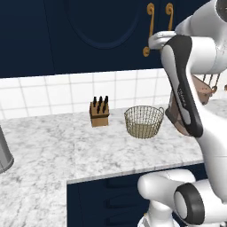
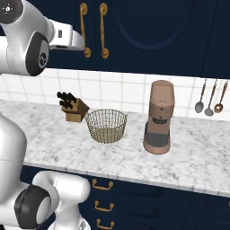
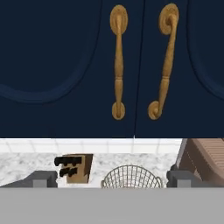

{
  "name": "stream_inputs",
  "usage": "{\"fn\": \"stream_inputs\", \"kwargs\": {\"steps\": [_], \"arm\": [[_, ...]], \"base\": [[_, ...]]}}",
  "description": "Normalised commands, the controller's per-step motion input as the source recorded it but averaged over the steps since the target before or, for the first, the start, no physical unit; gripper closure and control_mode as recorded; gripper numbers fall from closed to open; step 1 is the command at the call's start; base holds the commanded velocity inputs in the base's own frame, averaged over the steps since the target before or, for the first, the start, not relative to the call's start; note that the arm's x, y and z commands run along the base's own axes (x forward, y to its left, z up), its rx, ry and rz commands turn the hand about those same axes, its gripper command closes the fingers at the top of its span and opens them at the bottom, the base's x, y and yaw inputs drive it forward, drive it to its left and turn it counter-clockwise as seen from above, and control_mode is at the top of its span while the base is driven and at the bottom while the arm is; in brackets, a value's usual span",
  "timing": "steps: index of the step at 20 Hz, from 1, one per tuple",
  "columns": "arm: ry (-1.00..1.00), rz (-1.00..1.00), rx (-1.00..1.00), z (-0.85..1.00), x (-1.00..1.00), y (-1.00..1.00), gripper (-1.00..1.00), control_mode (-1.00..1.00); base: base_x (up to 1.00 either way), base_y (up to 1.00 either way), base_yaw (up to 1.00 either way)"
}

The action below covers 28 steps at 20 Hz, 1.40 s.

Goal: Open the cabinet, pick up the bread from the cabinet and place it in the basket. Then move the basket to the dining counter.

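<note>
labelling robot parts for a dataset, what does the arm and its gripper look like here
The arm is glossy white with rounded, tube-like links and dark grey to black joint bands and caps; one round cap in the right base view bears a small pale squiggle mark. No cables show. The gripper ends in two small, blocky dark grey finger tips, seen in the hand view.

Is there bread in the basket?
No, the basket shows just bare wire mesh inside, and the cabinet doors are shut.

Cabinet [image 3: 52, 65] matt navy; handles [image 3: 118, 61] glossy brass-look; basket [image 2: 106, 126] thin wire mesh; worktop [image 1: 88, 146] marble.
</note>
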Motion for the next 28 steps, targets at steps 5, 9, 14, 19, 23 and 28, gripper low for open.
{"fn": "stream_inputs", "kwargs": {"steps": [5, 9, 14, 19, 23, 28], "arm": [[0.02, -0.04, 0.00, 0.15, 0.44, 0.00, -1.00, -1.00], [-0.09, 0.00, 0.00, 0.00, 0.46, -0.08, -1.00, -1.00], [0.00, 0.00, 0.00, -0.16, 0.54, -0.13, -1.00, -1.00], [0.00, 0.00, 0.00, -0.17, 0.57, 0.00, -1.00, -1.00], [0.00, 0.00, 0.00, 0.00, 0.59, 0.00, -1.00, -1.00], [0.00, 0.00, 0.00, 0.00, 0.62, 0.00, -1.00, -1.00]], "base": [[0.00, 0.00, 0.00], [0.00, 0.00, 0.00], [0.00, 0.00, 0.00], [0.00, 0.00, 0.00], [0.00, 0.00, 0.00], [0.00, 0.00, 0.00]]}}
